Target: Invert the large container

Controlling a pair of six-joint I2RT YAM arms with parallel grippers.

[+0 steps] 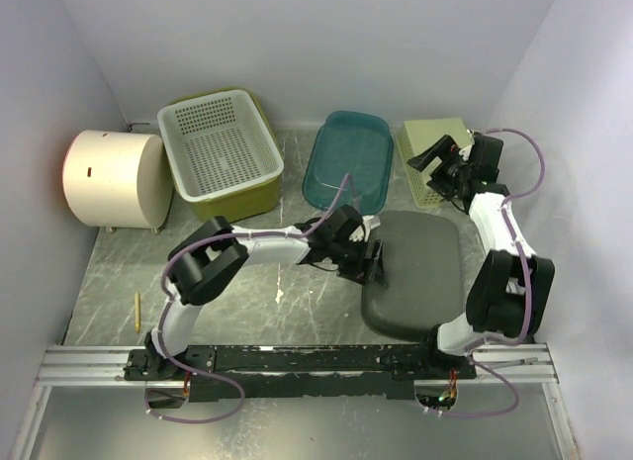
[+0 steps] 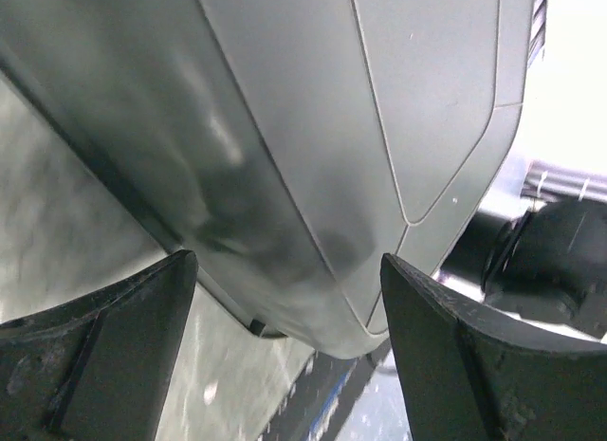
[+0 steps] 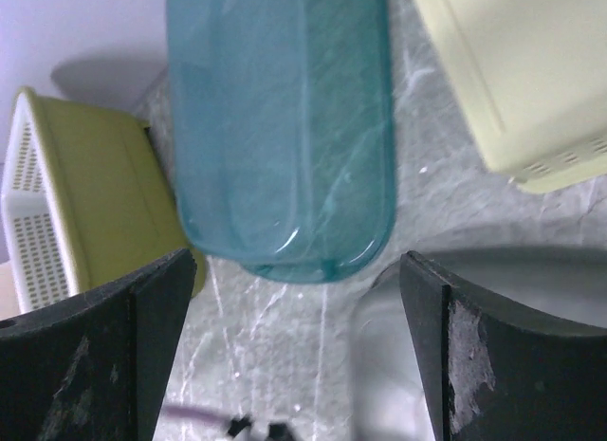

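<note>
Both open, holding nothing: left pincer (image 1: pixel 371 264) just beside the container's (image 1: pixel 420 267) left edge; right pincer (image 1: pixel 435 173) raised behind it. Container lies bottom-up on the counter (image 1: pixel 287 312).

The right gripper (image 3: pixel 294 294), fingers (image 3: pixel 104 356) spread wide, hangs above a marbled grey table (image 3: pixel 275 356). Between them lies a translucent teal tub (image 3: pixel 285 128). To its left sits an olive bin (image 3: pixel 114 194) holding a white perforated basket (image 3: pixel 27 213); a pale yellow crate (image 3: pixel 512 71) is upper right, and the large grey container (image 3: pixel 384 365), blurred, is lower right.
</note>
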